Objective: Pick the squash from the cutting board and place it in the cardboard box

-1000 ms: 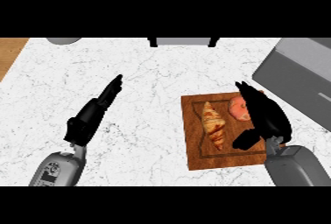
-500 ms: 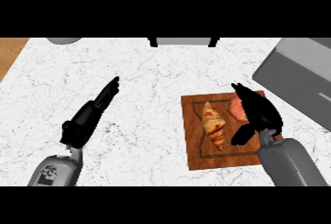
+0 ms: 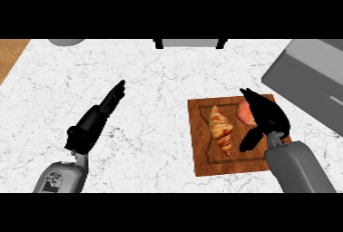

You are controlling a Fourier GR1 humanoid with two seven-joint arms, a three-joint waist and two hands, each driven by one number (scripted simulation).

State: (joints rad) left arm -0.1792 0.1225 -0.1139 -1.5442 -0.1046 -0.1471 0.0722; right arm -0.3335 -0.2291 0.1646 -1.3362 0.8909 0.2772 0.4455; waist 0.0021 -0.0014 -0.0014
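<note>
The squash [image 3: 246,114] lies on the cutting board [image 3: 236,162] at lower right, beside a croissant [image 3: 221,128]. The right hand [image 3: 267,118] hangs over it, fingers spread, holding nothing. The left hand [image 3: 94,121] rests open at left on the table [image 3: 154,81]; the cardboard box [image 3: 311,77] sits upper right.

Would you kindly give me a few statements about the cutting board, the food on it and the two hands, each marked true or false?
1. A golden-brown croissant lies on the brown wooden cutting board. True.
2. The robot's right hand is over the board's right part, beside the pinkish-orange squash. True.
3. The squash already sits inside the grey cardboard box. False: it is on the board, partly hidden by the right hand.
4. The robot's left hand is curled round the croissant. False: it is over the white marble counter, left of the board, fingers straight, holding nothing.
5. The box is at the view's left edge. False: it is at the upper right.
</note>
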